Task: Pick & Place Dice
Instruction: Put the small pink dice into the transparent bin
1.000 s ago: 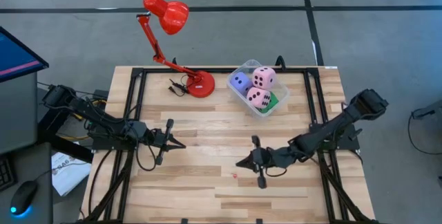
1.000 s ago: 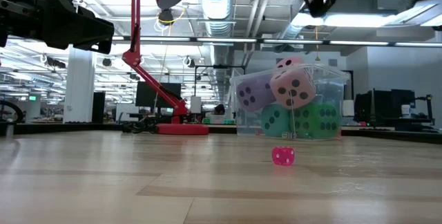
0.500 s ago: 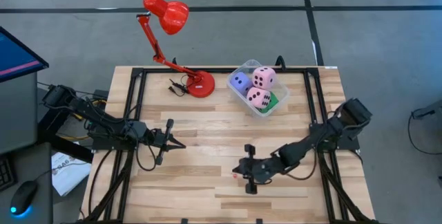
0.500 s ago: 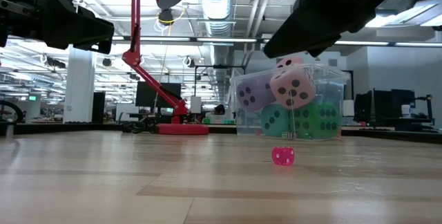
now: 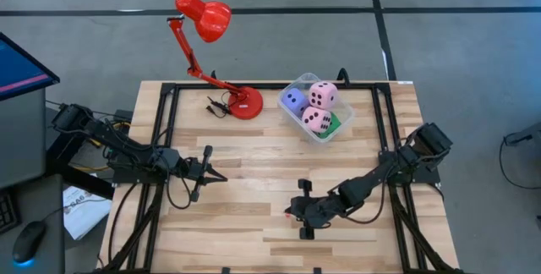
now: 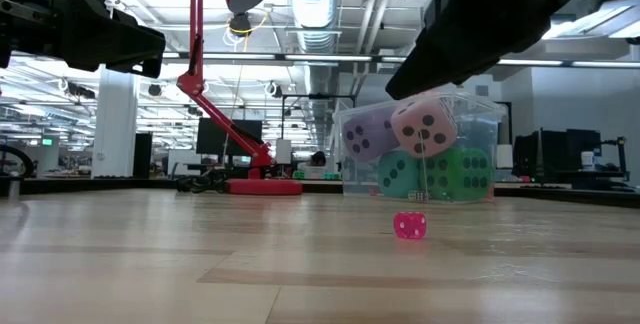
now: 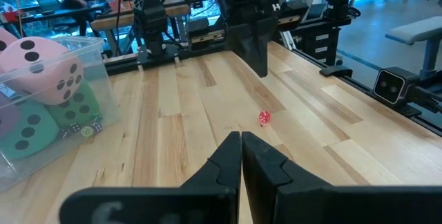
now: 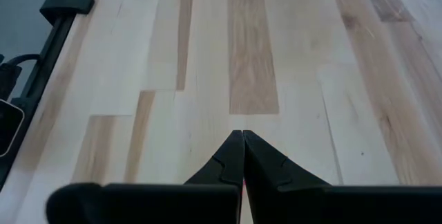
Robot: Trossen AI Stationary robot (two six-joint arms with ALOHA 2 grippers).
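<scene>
While you scan from the left: left hand (image 5: 221,176) waits over the left half of the tabletop (image 5: 254,151), fingers pressed together with nothing between them, well apart from any dice.

Red lamp (image 5: 211,24) stands at the far edge, just left of the clear tub (image 5: 334,128). The tub holds the big soft dice: purple-blue die (image 5: 293,101), two pink dice (image 5: 322,95) on top, a green one (image 6: 462,174) underneath. A few tiny dice (image 7: 85,130) lie on the tub floor, seen from the left wrist view.

The loose piece is the tiny pink die (image 6: 410,226), lying alone on bare wood near the front centre, well short of the tub. Right hand (image 5: 290,212) hangs low almost directly over it, and its wrist view shows the fingers clenched tip to tip, holding nothing.

My read on handling: small, hard, light, smooth-faced, so it will likely skid or flip if you nudge one edge. You'd need to release the fingers first, straddle it, and pinch two opposite flat faces, not corners. Go gently; a squeeze that's off-centre could shoot it across the wood.
</scene>
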